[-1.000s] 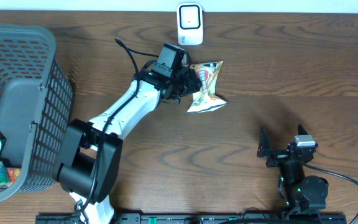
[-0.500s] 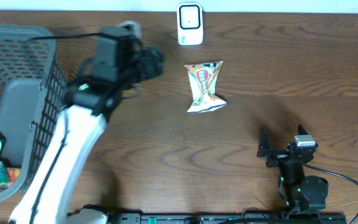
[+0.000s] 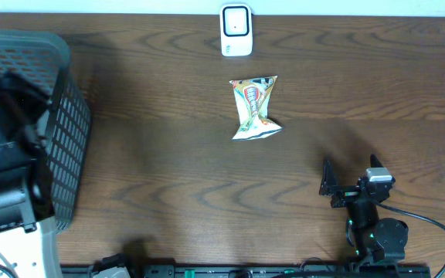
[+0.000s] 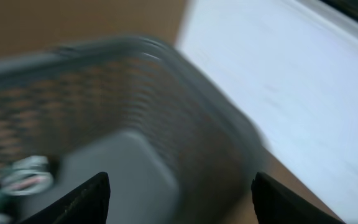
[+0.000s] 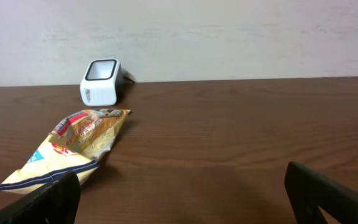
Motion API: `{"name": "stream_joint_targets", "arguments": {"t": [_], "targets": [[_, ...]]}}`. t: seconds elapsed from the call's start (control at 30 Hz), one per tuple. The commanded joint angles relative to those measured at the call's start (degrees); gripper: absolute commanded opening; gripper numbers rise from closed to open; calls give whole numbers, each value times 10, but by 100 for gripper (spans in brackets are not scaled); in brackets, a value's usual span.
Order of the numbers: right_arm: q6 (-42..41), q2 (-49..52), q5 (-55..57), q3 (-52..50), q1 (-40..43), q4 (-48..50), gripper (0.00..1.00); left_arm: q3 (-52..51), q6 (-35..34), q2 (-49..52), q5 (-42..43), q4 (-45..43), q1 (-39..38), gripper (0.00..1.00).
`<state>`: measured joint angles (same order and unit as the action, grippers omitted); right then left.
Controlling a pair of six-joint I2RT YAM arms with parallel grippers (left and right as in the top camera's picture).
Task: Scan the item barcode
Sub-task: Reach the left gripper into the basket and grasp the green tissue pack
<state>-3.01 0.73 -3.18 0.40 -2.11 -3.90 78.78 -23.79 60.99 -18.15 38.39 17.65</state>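
The item, a crinkled yellow and white snack packet (image 3: 254,108), lies flat on the table on its own. In the right wrist view the packet (image 5: 67,146) is at the left. The white barcode scanner (image 3: 236,29) stands at the back edge, just behind the packet, and the right wrist view shows the scanner (image 5: 100,82) upright. My left gripper (image 4: 180,193) hangs open and empty above the grey basket (image 4: 135,62); that view is blurred. The left arm (image 3: 2,170) sits at the far left. My right gripper (image 3: 351,176) rests open at the front right, away from the packet.
The grey mesh basket (image 3: 64,116) fills the left end of the table, with a blurred white and red package (image 4: 27,177) on its floor. A pale wall (image 5: 229,37) runs behind the scanner.
My left arm has swung from the packet to the far left over the basket, its jaws widening. The packet stays where it was left. The right arm has not moved.
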Motion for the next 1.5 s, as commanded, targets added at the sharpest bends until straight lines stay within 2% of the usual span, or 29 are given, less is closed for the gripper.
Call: {"name": "stream_joint_targets", "arguments": {"t": [0.0, 0.07, 0.27, 0.57, 0.9, 1.17, 1.47], "targets": [[-8, -2, 0, -1, 3, -2, 99, 9, 39, 10, -28, 5, 65, 72], [-8, -2, 0, -1, 3, -2, 99, 9, 39, 19, -28, 12, 104, 80], [-8, -1, 0, -1, 3, -2, 99, 9, 41, 56, -27, 61, 173, 83], [-8, -1, 0, -1, 3, -2, 99, -2, 118, 153, -28, 114, 203, 83], [-8, -1, 0, -1, 3, -2, 99, -3, 122, 306, -36, 209, 264, 83], [-8, -1, 0, -1, 3, -2, 99, -17, 127, 386, -36, 215, 278, 83], [-8, -1, 0, -1, 3, -2, 99, -17, 153, 409, -56, 210, 286, 83]]}}
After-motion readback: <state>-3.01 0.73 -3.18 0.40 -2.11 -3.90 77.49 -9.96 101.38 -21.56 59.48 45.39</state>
